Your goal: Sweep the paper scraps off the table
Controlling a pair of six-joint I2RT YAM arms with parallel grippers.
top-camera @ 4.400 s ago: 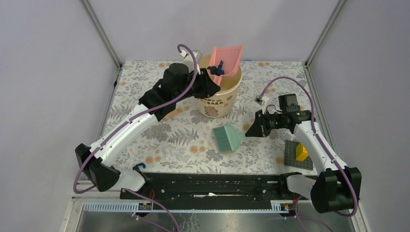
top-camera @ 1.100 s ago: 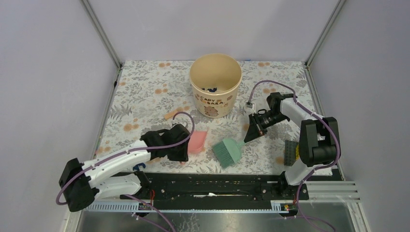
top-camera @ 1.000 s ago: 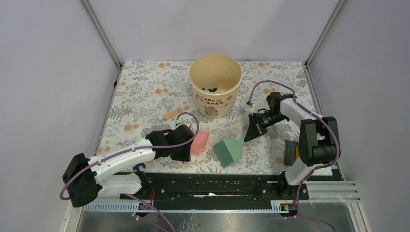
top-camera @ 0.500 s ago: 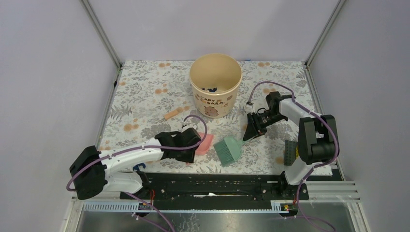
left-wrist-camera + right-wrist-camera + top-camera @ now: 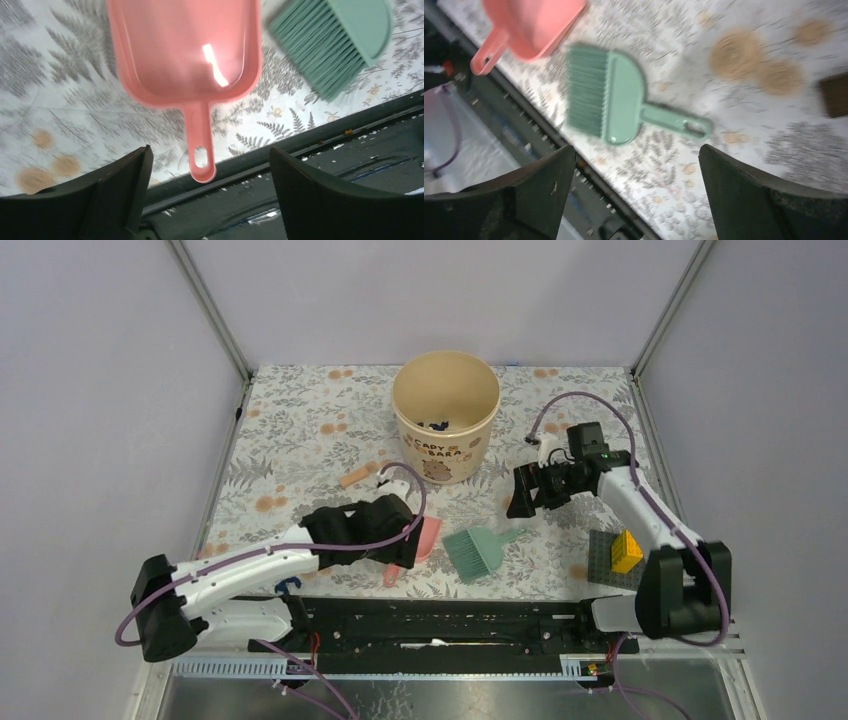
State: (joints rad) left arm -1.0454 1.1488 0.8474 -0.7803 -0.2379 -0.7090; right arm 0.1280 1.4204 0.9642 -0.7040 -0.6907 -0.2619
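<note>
Paper scraps [image 5: 436, 425] lie half hidden inside the bucket [image 5: 446, 455].

We find the tub [image 5: 446, 445] standing on the table [image 5: 300, 430] toward its far edge, about midway across, with the paper scraps [image 5: 437, 424] lying inside it on the bottom. Left of the tub and nearer to us lies a small block [image 5: 354, 477]. Close to the near edge we see the dustpan [image 5: 185, 50], its handle pointing at that edge, and the brush [image 5: 478, 548] just beside it on the right. Far right, a baseplate [image 5: 604, 550] lies by the near edge with a toy brick [image 5: 626, 552] on it.
</note>
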